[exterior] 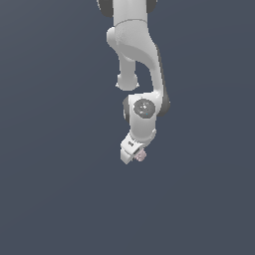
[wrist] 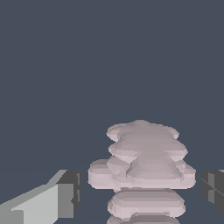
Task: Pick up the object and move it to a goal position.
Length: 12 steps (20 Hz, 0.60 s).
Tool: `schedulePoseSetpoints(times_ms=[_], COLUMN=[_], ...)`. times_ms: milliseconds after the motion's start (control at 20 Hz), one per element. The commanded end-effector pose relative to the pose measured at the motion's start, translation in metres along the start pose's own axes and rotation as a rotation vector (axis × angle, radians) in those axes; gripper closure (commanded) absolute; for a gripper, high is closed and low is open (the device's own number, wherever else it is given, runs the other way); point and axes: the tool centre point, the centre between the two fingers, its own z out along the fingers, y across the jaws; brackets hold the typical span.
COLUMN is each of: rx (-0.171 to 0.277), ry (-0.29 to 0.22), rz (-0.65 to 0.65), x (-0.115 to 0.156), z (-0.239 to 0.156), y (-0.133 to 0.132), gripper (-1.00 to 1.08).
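Closing on the object: that is the step judged to be in hand.

Item: the object [wrist: 144, 166], a lumpy, pale pink-grey clump of stacked rounded lobes. In the wrist view it sits between the two fingertips [wrist: 65, 194], one pale-and-dark pad on either side, with a visible gap on both sides. In the exterior view it shows only as a small pink fleck [exterior: 141, 156] just beside the end of the tool [exterior: 130, 152], toward the exterior view's right.

Item: the tool, white, on a white arm [exterior: 134, 45] that reaches down from the top of the exterior view. Its jaws stand apart, wider than the clump and not pressing on it.

Item: the surface [exterior: 50, 199], a flat, uniform slate-grey field with no edges or corners in view, so the clump cannot be placed against any border. Whether it rests on the surface is hard to tell; no shadow or contact line is clear. No goal marker is visible.

Handling note: the clump's outline is irregular, so the pads should meet its broad middle lobes rather than a narrow outlying bump. Keeping it centred between the fingertips before closing should prevent it from being pushed sideways. A lift is best made only once both pads bear on it.
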Motion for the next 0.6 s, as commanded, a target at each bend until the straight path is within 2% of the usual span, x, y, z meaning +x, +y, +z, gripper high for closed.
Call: schedulePoseSetpoints(times_ms=[0,150,200,550], rx=[-0.001,-0.001,-0.001,-0.001], ry=[0.001,0.001,0.001,0.001], rz=[0.000,0.000,0.000,0.000], x=[0.0003,0.0009,0.0009,0.0009], z=[0.0075,0.0095,0.0095,0.0095], y=[0.0005,0.0011,0.0011,0.0011], gripper=[-0.92,-0.92,1.08,1.08])
